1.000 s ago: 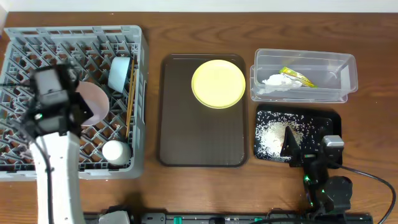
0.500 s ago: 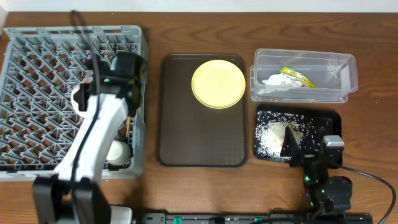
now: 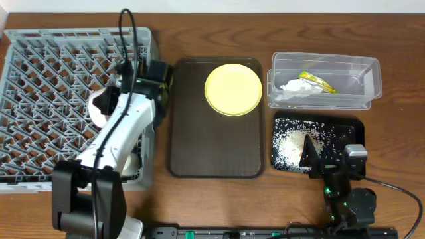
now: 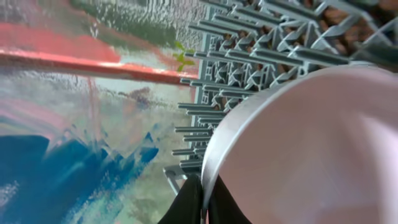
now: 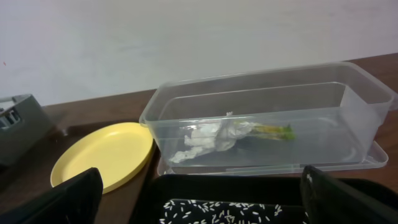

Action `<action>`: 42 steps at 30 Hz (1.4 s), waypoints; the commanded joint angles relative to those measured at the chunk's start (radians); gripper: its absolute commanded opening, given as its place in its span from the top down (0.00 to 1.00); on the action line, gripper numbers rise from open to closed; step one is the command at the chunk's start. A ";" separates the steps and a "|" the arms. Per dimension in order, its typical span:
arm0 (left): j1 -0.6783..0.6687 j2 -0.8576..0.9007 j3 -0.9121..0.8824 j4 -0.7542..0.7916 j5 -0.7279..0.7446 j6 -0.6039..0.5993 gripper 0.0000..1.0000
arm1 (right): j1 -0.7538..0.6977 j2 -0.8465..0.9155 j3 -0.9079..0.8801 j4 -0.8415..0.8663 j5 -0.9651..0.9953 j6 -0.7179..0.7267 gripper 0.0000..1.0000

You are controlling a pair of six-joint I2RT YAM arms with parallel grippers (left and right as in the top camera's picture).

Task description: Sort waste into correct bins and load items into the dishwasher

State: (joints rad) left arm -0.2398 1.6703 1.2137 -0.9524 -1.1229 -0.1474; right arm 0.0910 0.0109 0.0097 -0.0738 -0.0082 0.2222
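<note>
Wooden table (image 3: 212,199), white wall (image 5: 186,37) behind; pink bowl (image 4: 298,149) was clamped at nine o'clock by left gripper (image 4: 204,198); right gripper (image 5: 200,177) was splayed.

The left arm (image 3: 123,129) lies across the rack's (image 3: 40,79) right side, and the bowl (image 3: 98,109) in the left gripper (image 4: 204,190) blocks that spot. The rack's left side is open. The brown tray's (image 3: 212,146) near half is bare; the plate (image 3: 232,89) fills its far end. The right gripper (image 3: 323,159) sits over the black tray's (image 3: 332,125) near edge. The tub (image 3: 373,70) is open on top.
</note>
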 commanded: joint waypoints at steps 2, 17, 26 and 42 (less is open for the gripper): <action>-0.027 0.008 -0.026 -0.029 -0.011 -0.092 0.94 | -0.005 -0.004 -0.004 0.000 0.004 -0.014 0.01; -0.036 0.003 -0.034 -0.117 -0.067 -0.161 0.93 | -0.005 -0.004 -0.004 0.000 0.004 -0.014 0.01; -0.030 0.000 -0.032 -0.114 -0.127 -0.161 0.94 | -0.005 -0.004 -0.004 0.000 0.004 -0.014 0.01; -0.033 0.001 -0.082 -0.187 -0.035 -0.259 0.94 | -0.005 -0.004 -0.004 0.000 0.004 -0.014 0.01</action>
State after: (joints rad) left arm -0.2703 1.6703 1.1465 -1.1439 -1.2121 -0.3740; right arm 0.0910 0.0109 0.0097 -0.0738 -0.0082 0.2222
